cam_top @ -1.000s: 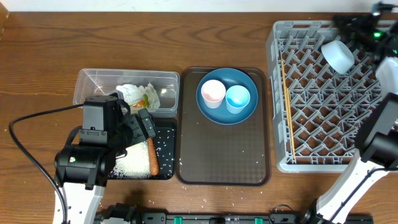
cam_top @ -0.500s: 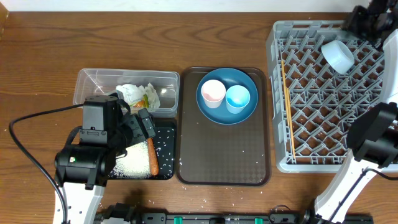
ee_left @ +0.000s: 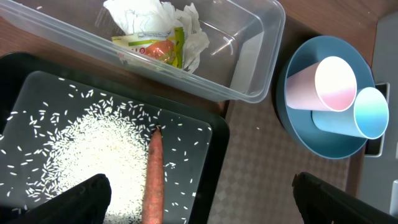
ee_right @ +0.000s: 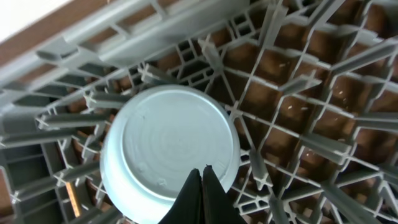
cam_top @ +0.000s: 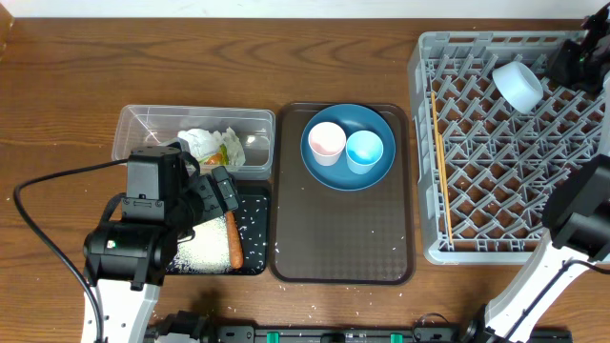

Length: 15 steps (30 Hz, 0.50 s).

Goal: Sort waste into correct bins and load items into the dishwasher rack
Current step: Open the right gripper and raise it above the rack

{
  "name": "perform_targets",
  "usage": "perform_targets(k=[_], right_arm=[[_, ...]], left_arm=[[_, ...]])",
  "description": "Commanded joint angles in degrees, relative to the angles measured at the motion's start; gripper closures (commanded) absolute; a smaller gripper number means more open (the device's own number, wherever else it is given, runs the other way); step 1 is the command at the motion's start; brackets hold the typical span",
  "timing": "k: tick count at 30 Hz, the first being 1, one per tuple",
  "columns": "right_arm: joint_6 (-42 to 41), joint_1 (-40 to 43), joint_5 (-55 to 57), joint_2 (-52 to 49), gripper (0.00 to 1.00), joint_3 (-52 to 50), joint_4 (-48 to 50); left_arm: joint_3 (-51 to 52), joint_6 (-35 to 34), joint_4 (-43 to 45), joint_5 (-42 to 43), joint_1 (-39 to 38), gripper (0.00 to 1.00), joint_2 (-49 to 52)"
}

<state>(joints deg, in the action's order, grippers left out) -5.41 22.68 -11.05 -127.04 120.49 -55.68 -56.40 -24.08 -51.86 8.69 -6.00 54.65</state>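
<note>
Waste [cam_top: 214, 145] sorted; bowl [cam_top: 518, 86] and chopsticks [cam_top: 438, 162] racked; plate [cam_top: 348, 116] and cups [cam_top: 326, 143] not yet loaded. Left jaws spread, right jaws pressed together.

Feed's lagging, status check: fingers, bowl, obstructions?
Left fingers open over black tray. Right fingers shut, empty, above bowl. Bowl inverted in rack. Nothing in the way.

Crumpled paper [cam_top: 214, 145] sits in the clear tub [cam_top: 152, 119]; rice [cam_top: 205, 250] and a carrot [cam_top: 233, 240] lie in the black tray [cam_top: 255, 205]. A pink cup [cam_top: 326, 141] and a light-blue cup [cam_top: 364, 151] stand on the blue plate [cam_top: 329, 176]. The white bowl [cam_top: 518, 86] rests upturned in the rack [cam_top: 496, 191], with chopsticks [cam_top: 439, 162] along its left edge.
</note>
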Motion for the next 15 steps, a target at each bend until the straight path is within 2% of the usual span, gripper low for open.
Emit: perform_targets(k=[1,15], right_arm=[[2.4,-0.6,-0.1,-0.2,0.99,-1.0,-0.5],[3.0,-1.6,-6.3,-0.2,0.99,-2.2,-6.5]], left_arm=[[-0.9,0.5,0.0,0.3,0.4,0.04,0.0],[-0.9,0.5,0.0,0.3,0.4,0.04,0.0]])
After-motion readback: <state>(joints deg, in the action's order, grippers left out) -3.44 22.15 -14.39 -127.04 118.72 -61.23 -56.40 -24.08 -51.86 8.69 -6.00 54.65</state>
